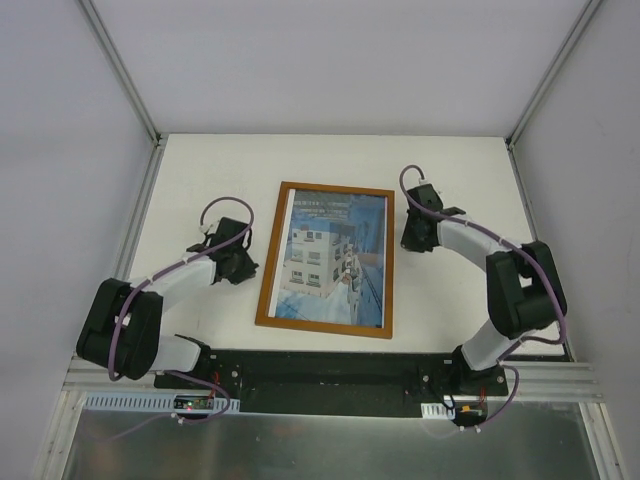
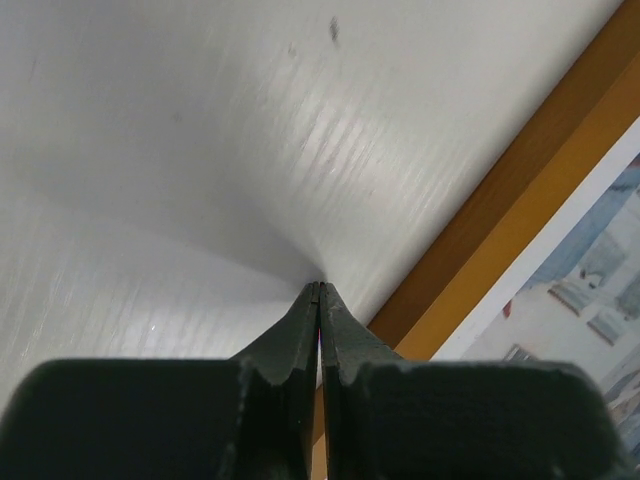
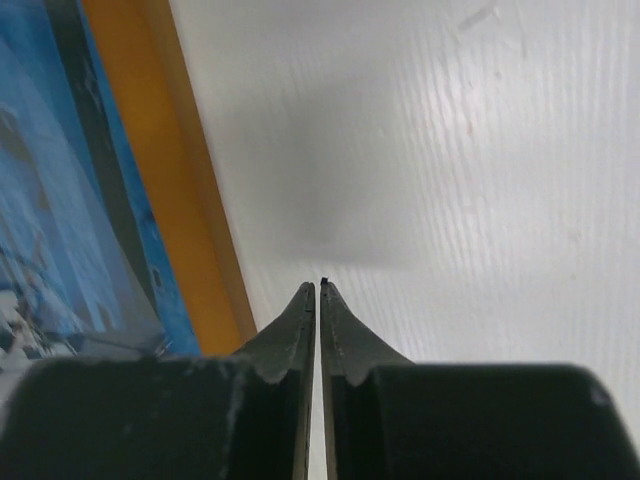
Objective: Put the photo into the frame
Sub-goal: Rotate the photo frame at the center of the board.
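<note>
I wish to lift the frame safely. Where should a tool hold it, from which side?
Probably the frame by its right rail, from the right: it lies flat, so only the thin rails give an edge, and the right tool sits beside it.

1. No text, brand, number or sign can be read in any view.
2. In the overhead view, the photo, lying inside the frame, carries a thin dark strip of tiny marks along its far edge. They may be lettering but are too small to make out.
3. In both wrist views the print is only blurred blue and white patches.
4. The small board at the left arm's base shows specks of coloured light. Any markings on it are too small to read.
</note>
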Controlling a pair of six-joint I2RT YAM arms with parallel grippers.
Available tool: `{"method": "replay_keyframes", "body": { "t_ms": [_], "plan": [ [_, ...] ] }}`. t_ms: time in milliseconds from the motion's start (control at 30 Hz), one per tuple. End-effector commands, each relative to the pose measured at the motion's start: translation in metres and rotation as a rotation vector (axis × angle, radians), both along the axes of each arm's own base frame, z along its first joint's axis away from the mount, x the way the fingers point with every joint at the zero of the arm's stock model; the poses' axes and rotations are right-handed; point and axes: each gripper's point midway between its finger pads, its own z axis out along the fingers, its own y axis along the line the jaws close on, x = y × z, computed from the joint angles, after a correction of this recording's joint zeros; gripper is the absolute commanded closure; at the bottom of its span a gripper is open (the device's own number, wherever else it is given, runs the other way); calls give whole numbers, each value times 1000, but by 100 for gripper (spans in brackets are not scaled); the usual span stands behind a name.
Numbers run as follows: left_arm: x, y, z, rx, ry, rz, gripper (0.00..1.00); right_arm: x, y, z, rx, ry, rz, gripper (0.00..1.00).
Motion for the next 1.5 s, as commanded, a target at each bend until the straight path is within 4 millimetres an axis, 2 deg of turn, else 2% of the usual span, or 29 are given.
{"method": "replay_keyframes", "body": {
  "t_ms": [0,133,267,400,567,633,667,767,867,967,1100,1167,1200,1300,1400,1467],
  "plan": [
    [-30,7,-5,18,0,32,100,40,11,6,28,-16,4,94],
    [-46,6,-4,32,-20,41,100,65,9,-6,50,15,-41,94],
    [-58,-1,-4,49,-5,9,100,87,17,-14,74,47,-53,96],
    [-71,-4,-6,52,29,-4,100,100,23,-19,78,78,-55,97],
    [-86,-28,-8,30,71,-104,100,114,46,-21,122,104,3,97],
    [-92,-46,-7,7,86,-145,100,119,59,-19,117,105,51,97],
    [-93,-59,-5,-1,92,-177,100,126,68,-11,115,87,82,97],
    [-96,-103,6,-45,95,-269,100,128,104,-3,141,89,191,93],
    [-89,-154,21,-93,69,-362,100,125,130,1,140,97,270,89],
    [-75,-183,30,-113,43,-414,100,123,135,6,124,94,296,87],
    [-56,-199,47,-120,-17,-490,100,125,116,22,88,60,277,84],
    [-53,-202,59,-132,-48,-528,100,126,106,38,93,32,268,84],
    [-51,-200,65,-140,-64,-537,100,128,96,48,64,6,246,83],
    [-52,-188,88,-167,-128,-569,100,126,80,84,61,-72,222,80],
    [-37,-160,107,-179,-191,-507,100,114,62,110,54,-124,174,80],
    [-11,-132,116,-195,-217,-400,100,94,48,121,46,-153,135,80]
  ]
}}
